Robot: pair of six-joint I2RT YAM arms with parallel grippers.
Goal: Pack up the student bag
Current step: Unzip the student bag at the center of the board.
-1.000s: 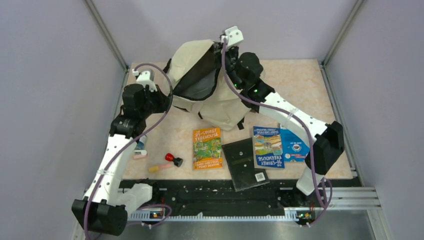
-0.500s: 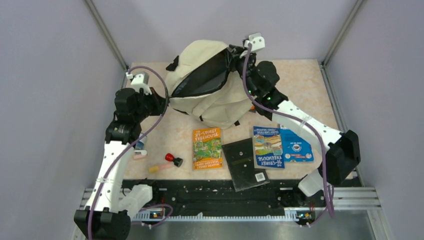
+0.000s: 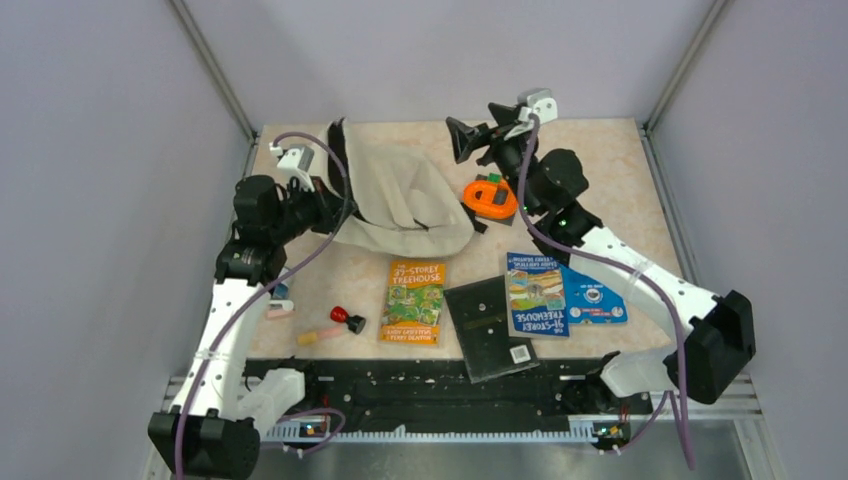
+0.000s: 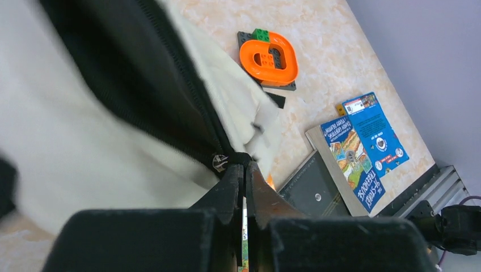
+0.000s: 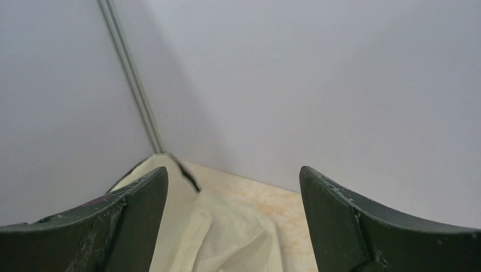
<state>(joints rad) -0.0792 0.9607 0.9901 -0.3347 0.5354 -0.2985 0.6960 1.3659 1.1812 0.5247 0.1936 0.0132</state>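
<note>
While grasping student bag (image 3: 400,195) by zipper edge (image 4: 218,161) with left gripper (image 4: 245,165), holds right gripper (image 3: 468,138) released, empty, near bag's right.

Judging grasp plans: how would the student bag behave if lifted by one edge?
Likely floppy: the student bag lies slumped and creased. Probably light, as it looks flat. Pinched only by the left gripper, it would probably sag.

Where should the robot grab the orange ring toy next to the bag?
Probably from straight above, across the shorter width of the orange ring toy: it sits on toy bricks, and bricks fill its middle, so both fingers should go outside. The open right gripper is nearest.
</note>
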